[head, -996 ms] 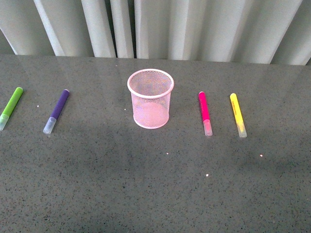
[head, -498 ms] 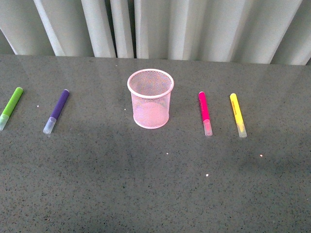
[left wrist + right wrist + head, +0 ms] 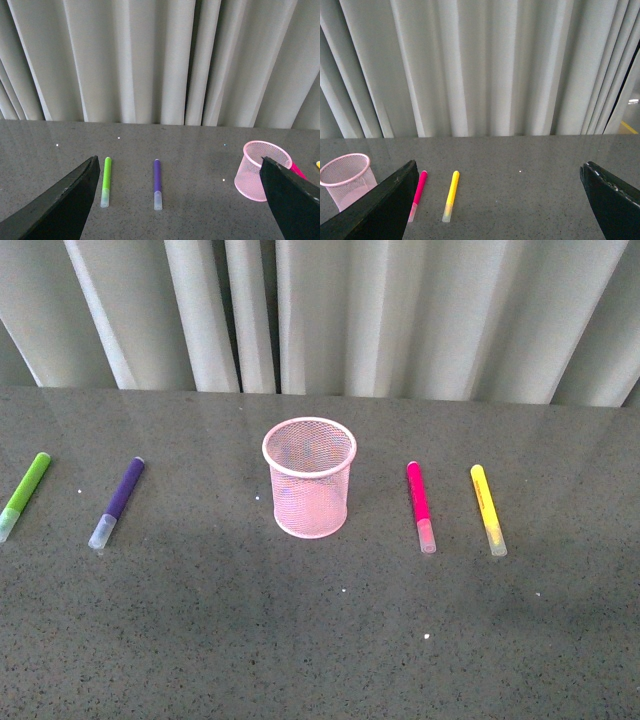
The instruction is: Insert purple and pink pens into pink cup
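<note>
The pink cup (image 3: 309,478) stands upright mid-table, and nothing shows inside it. The purple pen (image 3: 120,498) lies flat to its left and the pink pen (image 3: 420,502) flat to its right, clear caps toward me. Neither arm shows in the front view. My left gripper (image 3: 178,160) hangs open above the table, well back from the purple pen (image 3: 157,182), with the cup (image 3: 262,170) by one finger. My right gripper (image 3: 499,164) is open too, with nothing in it. The pink pen (image 3: 417,194) and the cup (image 3: 347,180) lie off to one side of it.
A lime-green marker (image 3: 25,492) lies at the far left beyond the purple pen. A yellow marker (image 3: 487,506) lies just right of the pink pen. Grey curtains (image 3: 320,310) hang along the table's far edge. The tabletop (image 3: 320,640) is dark grey speckled stone.
The whole scene sits lower in the front view now, with more curtain showing. The pens, markers and cup keep their places on the table.
</note>
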